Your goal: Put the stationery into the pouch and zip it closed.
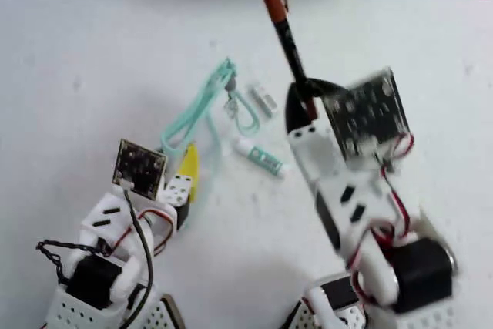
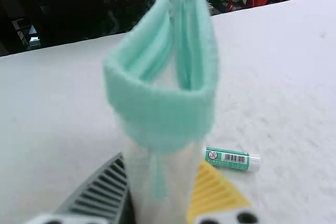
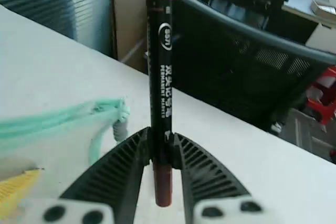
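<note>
From the high view we look steeply down on the table (image 1: pixel 92 52), the arms' bases at our near edge and the room beyond the far one. From the left wrist we sit close behind the left gripper (image 2: pixel 160 163), facing low across the tabletop toward the room. From the right wrist we sit just as close behind the right gripper (image 3: pixel 160 137), facing out likewise. All three share the pouch (image 1: pixel 196 117); the high and left wrist views share the green tube (image 1: pixel 259 156)
</note>
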### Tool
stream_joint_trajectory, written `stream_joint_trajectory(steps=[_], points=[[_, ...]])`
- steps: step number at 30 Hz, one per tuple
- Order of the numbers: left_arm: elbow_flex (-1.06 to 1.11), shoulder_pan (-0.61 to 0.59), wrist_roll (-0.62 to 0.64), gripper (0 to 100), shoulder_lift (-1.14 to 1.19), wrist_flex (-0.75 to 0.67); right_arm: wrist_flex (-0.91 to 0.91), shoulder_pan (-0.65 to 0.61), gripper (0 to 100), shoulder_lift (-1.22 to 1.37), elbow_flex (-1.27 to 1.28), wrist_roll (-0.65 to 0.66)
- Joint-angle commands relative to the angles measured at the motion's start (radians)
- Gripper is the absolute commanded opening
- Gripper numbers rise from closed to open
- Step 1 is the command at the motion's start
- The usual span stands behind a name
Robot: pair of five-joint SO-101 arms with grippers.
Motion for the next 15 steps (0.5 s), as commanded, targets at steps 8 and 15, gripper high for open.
stream_joint_trajectory(steps=[8, 15], points=[[-0.008, 0.024, -0.005, 2, 0.010, -0.023, -0.200, -0.154, 1.7, -0.062, -0.003, -0.157], [-0.003, 0.081, -0.006, 2, 0.010, -0.023, -0.197, -0.154, 1.7, -0.053, -0.112, -0.158]])
